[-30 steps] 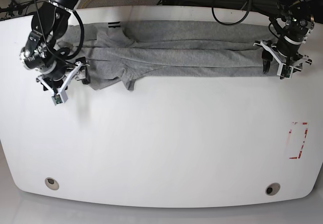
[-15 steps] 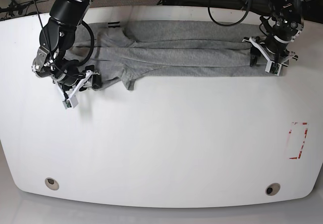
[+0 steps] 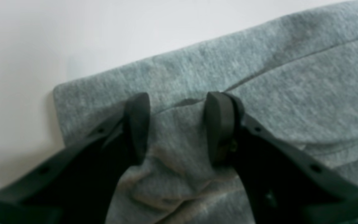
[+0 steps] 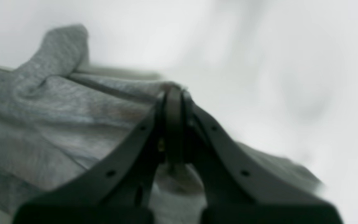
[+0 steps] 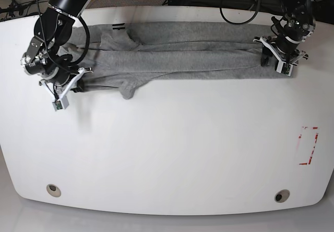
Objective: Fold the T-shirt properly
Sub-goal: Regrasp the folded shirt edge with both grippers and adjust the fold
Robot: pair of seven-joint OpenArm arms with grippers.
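The grey T-shirt (image 5: 182, 54) lies as a long folded band across the far part of the white table (image 5: 167, 153). My right gripper (image 5: 74, 83) is at the band's near left end, shut on a pinch of the shirt's edge (image 4: 57, 102); the wrist view shows its fingertips (image 4: 174, 93) closed together with cloth at them. My left gripper (image 5: 279, 59) sits on the band's right end. Its jaws (image 3: 177, 102) stand apart, pads pressed onto the T-shirt (image 3: 259, 77) near its corner, with a bunched fold between them.
A red-marked rectangle (image 5: 308, 146) is on the table at the right. Two round holes (image 5: 52, 189) (image 5: 282, 196) sit near the front edge. Cables (image 5: 235, 2) hang beyond the far edge.
My right gripper has closed on the shirt's near left edge and drawn it leftward, stretching the cloth. The left gripper's jaws have narrowed slightly on the right end.
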